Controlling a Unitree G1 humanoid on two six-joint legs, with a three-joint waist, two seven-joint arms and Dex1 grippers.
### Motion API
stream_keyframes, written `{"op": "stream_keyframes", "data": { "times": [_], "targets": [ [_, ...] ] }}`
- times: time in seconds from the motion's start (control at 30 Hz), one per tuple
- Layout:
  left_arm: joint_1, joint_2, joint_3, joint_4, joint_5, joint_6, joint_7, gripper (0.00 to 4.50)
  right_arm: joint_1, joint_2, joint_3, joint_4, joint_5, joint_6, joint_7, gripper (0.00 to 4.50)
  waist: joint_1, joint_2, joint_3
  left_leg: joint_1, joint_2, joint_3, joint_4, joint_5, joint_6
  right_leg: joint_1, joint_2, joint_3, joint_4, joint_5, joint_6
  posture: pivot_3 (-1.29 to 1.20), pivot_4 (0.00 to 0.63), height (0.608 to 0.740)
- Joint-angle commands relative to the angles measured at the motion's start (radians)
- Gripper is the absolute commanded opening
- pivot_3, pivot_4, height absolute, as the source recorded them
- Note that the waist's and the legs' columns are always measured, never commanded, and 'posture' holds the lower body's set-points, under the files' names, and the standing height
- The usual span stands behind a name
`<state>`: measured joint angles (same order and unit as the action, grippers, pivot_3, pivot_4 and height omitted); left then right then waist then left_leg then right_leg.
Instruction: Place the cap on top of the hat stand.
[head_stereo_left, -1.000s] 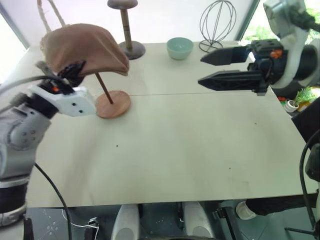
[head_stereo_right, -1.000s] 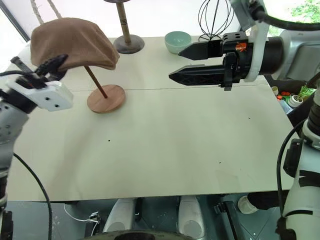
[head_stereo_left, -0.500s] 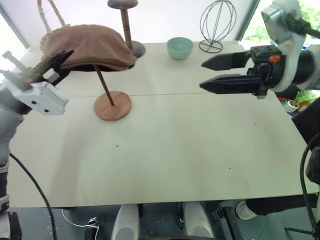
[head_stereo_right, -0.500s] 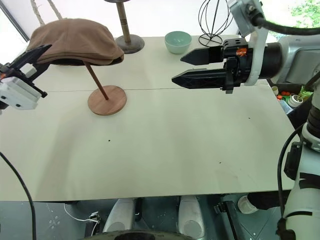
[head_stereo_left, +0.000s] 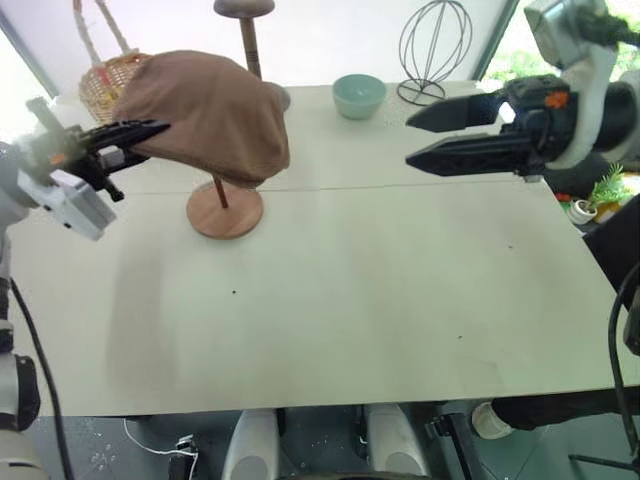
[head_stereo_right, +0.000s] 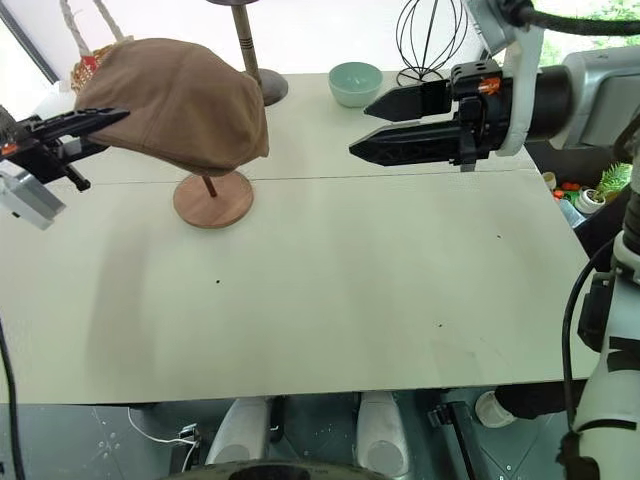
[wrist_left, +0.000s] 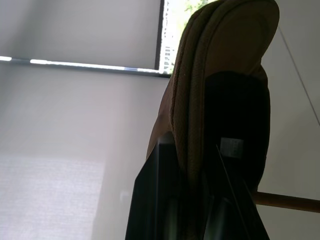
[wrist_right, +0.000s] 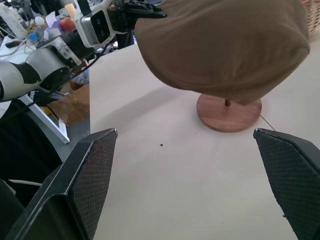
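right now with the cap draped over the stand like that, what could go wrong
1. The left gripper is shut on the edge of the cap; pulling away before opening would likely drag it off the hat stand.
2. The cap hangs lopsided, drooping low on the near side, so it might slide off once released.
3. The stand's rod is thin; a tug could tip it toward the wicker basket.
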<state>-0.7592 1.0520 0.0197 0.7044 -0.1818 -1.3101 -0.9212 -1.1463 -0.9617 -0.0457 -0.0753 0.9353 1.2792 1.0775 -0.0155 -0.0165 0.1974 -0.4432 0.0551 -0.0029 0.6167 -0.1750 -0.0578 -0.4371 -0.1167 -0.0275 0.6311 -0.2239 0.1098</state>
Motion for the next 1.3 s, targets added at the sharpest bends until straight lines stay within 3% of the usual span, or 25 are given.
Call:
{"op": "stream_keyframes", "data": {
  "times": [0.03,0.17,0.33,0.47,0.57,0.67,0.9,1.07,1.3],
  "targets": [
    [-0.028,0.03,-0.021,0.093,-0.027,-0.102,-0.028,0.05,-0.033,-0.019,-0.022,-0.023,0.003,-0.002,0.006,4.5,0.001,0.0,0.0,0.0,0.0,0.0,0.0,0.0,0.0,0.0,0.0,0.0,0.0,0.0,0.0,0.0,0.15,0.728],
    [-0.025,0.037,-0.011,0.175,-0.007,-0.119,-0.011,0.05,-0.028,-0.021,-0.028,-0.028,0.004,0.0,0.004,4.5,0.002,0.0,0.0,-0.001,0.0,0.0,0.0,0.0,0.0,0.0,0.0,0.0,0.0,0.0,0.0,0.0,0.15,0.728],
    [0.032,0.05,0.004,0.132,-0.029,-0.083,0.03,0.05,-0.023,-0.008,-0.02,-0.017,-0.009,-0.017,0.003,4.5,0.002,0.0,0.0,-0.001,0.0,0.0,0.0,0.0,0.0,0.0,0.0,0.0,0.0,0.0,0.0,0.0,0.15,0.728],
    [0.112,0.072,0.036,0.039,-0.061,-0.015,0.069,1.42,-0.017,0.012,-0.017,-0.011,-0.017,-0.031,0.004,4.5,-0.002,0.0,0.0,0.0,0.0,0.0,0.0,0.0,0.0,-0.001,0.0,0.0,0.0,0.0,0.0,0.0,0.15,0.728],
    [0.199,0.089,0.088,-0.084,-0.086,0.102,0.112,3.0,-0.007,0.024,-0.016,-0.005,-0.024,-0.047,0.008,4.5,-0.002,0.0,0.0,-0.001,0.001,0.0,-0.001,0.0,0.0,-0.001,0.0,0.0,0.001,0.0,0.0,0.0,0.15,0.728],
    [0.353,0.111,0.183,-0.312,-0.148,0.344,0.176,4.43,-0.004,0.034,-0.014,0.009,-0.034,-0.063,0.017,4.5,-0.002,0.0,0.0,-0.001,0.001,0.0,-0.001,0.0,0.0,-0.002,0.0,0.0,0.001,0.0,0.0,0.0,0.15,0.728],
    [0.764,0.086,0.509,-0.8,-0.203,0.802,0.196,4.43,0.002,0.043,0.003,0.053,-0.069,-0.109,0.049,4.5,-0.003,0.001,0.0,-0.001,0.002,0.001,-0.002,0.0,0.0,-0.002,0.0,0.0,0.0,-0.002,-0.004,0.0,0.15,0.728],
    [0.959,0.041,0.735,-1.011,-0.268,1.105,0.135,4.43,0.005,0.049,0.022,0.09,-0.105,-0.151,0.083,4.5,-0.004,0.001,0.0,0.0,0.002,0.001,-0.002,0.0,0.0,-0.003,0.001,0.0,0.0,-0.002,-0.004,0.0,0.15,0.728],
    [1.105,0.106,1.068,-1.172,-0.59,1.809,-0.048,4.43,0.002,0.037,0.043,0.148,-0.164,-0.211,0.154,4.5,-0.003,0.0,0.0,0.0,0.002,0.002,-0.001,0.0,-0.001,-0.002,0.001,0.0,-0.001,-0.002,-0.004,0.0,0.15,0.728]
  ]
}}
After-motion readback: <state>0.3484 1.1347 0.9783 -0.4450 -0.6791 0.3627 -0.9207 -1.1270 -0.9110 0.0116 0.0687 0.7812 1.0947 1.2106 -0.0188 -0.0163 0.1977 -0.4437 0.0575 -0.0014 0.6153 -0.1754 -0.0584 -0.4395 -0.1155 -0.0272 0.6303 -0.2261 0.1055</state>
